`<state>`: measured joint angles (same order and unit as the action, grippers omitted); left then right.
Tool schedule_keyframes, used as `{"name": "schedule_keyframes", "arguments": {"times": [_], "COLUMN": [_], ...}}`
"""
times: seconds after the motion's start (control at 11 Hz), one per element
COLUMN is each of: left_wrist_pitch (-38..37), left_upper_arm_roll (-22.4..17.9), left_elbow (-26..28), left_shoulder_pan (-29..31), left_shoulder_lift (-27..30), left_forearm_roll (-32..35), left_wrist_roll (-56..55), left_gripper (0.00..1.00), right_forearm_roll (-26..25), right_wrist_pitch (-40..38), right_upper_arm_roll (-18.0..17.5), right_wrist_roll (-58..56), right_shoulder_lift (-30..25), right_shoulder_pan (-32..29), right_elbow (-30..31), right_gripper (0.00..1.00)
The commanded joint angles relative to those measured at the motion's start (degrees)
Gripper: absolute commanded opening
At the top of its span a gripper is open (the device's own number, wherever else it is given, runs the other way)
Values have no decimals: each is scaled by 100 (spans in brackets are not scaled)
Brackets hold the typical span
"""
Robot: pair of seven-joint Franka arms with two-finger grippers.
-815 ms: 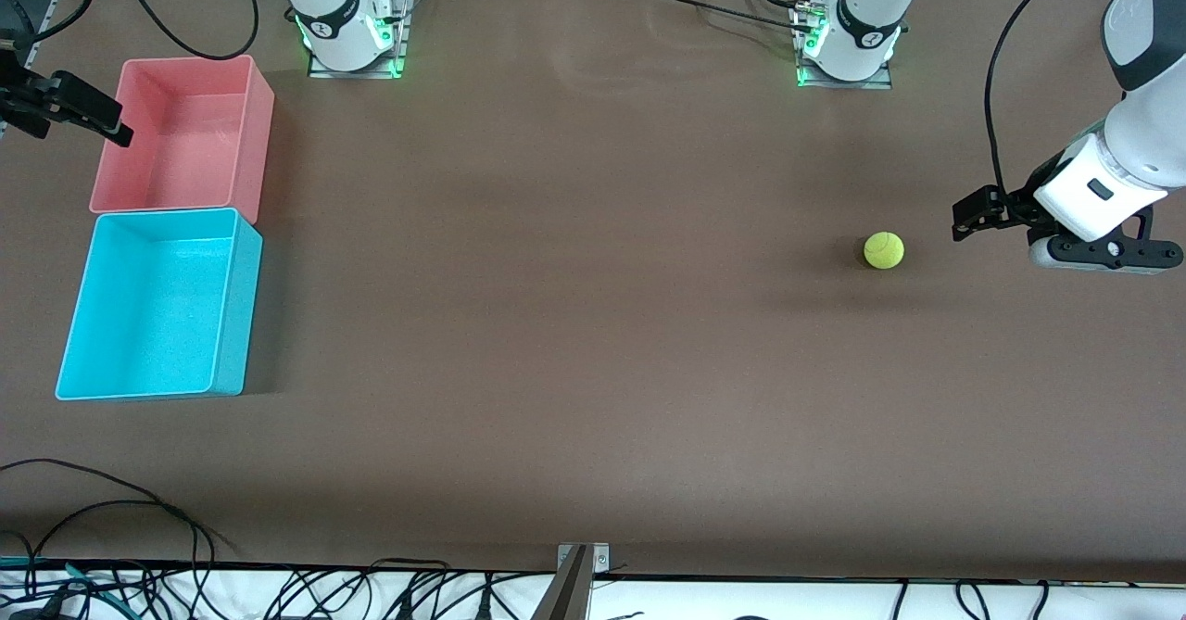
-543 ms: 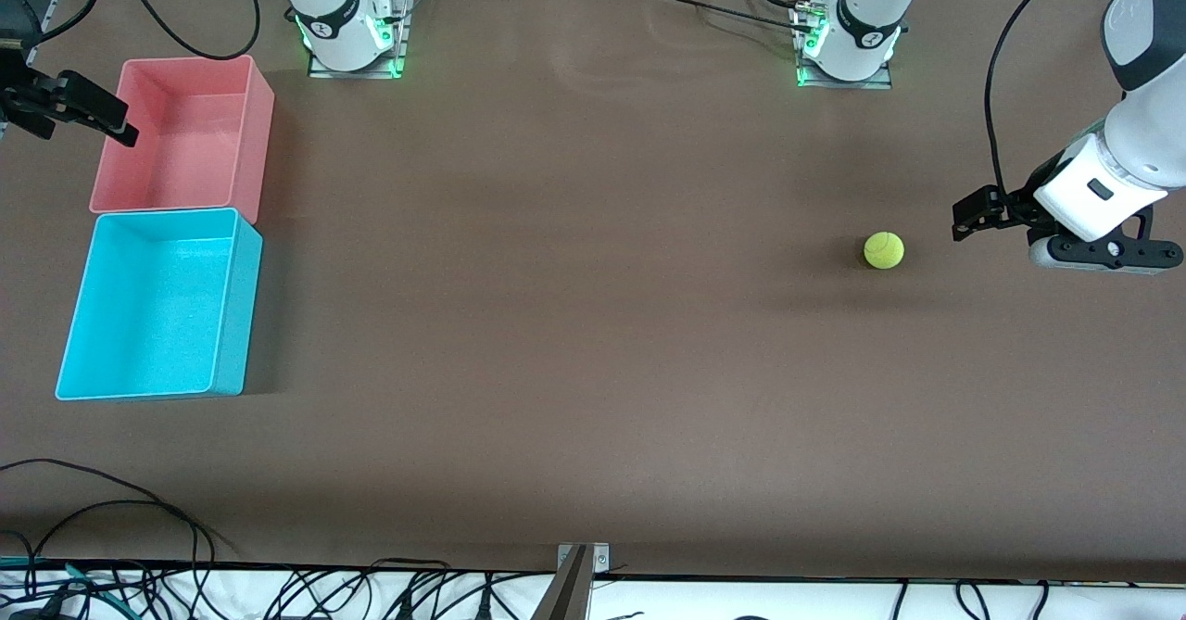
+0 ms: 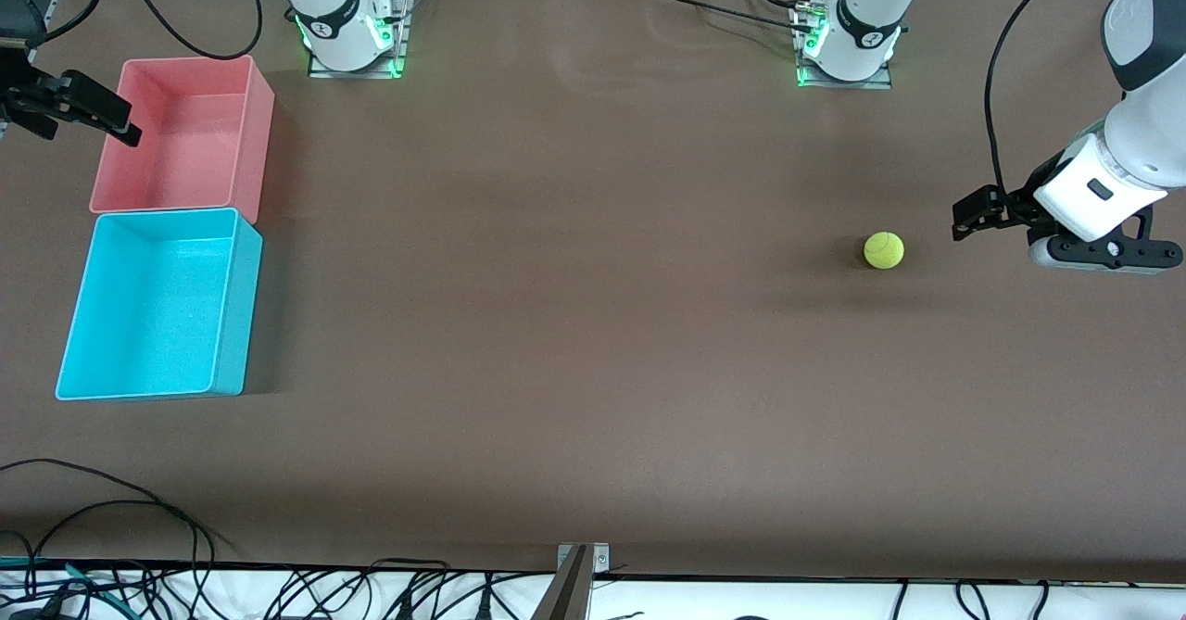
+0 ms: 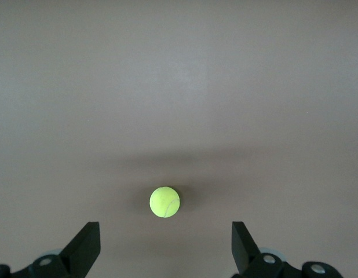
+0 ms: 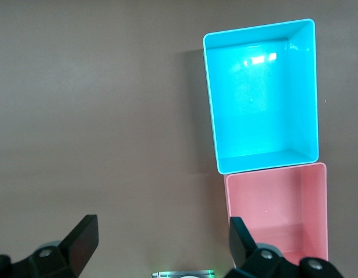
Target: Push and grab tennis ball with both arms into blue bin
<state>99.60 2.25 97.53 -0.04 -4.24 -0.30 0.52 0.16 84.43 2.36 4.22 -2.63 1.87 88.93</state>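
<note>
The yellow-green tennis ball (image 3: 884, 250) lies on the brown table toward the left arm's end. My left gripper (image 3: 965, 219) hangs high above the table and is open. In the left wrist view the tennis ball (image 4: 165, 201) lies just ahead of the wide gap of the left gripper (image 4: 165, 243), touching neither finger. The blue bin (image 3: 236, 314) stands empty at the right arm's end. My right gripper (image 3: 119, 125) hovers open and empty at the pink bin's outer edge. From the right gripper (image 5: 161, 234) both bins show below, including the blue bin (image 5: 214, 116).
An empty pink bin (image 3: 260, 138) (image 5: 316, 215) touches the blue bin and stands farther from the front camera. Both arm bases (image 3: 350, 36) (image 3: 848, 41) stand along the table's edge. Cables (image 3: 111, 499) trail over the edge nearest the front camera.
The right gripper has edged slightly toward the pink bin. The left arm and the tennis ball have not moved.
</note>
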Motion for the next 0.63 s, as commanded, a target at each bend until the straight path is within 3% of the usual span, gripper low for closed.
{"name": "schedule_keyframes", "arguments": {"times": [0.0, 0.54], "left_wrist_pitch": [-160, -160], "left_upper_arm_roll": [3, 3], "left_elbow": [-182, -173], "left_shoulder_pan": [21, 21], "left_shoulder_lift": [-77, -77], "left_forearm_roll": [39, 39], "left_wrist_roll": [115, 115], "left_gripper": [100, 100], "right_forearm_roll": [-51, -60], "right_wrist_pitch": [-66, -119], "right_upper_arm_roll": [10, 28], "right_wrist_roll": [35, 27], "right_shoulder_lift": [0, -9], "right_shoulder_pan": [24, 24], "right_elbow": [-121, -121], "right_gripper": [100, 100]}}
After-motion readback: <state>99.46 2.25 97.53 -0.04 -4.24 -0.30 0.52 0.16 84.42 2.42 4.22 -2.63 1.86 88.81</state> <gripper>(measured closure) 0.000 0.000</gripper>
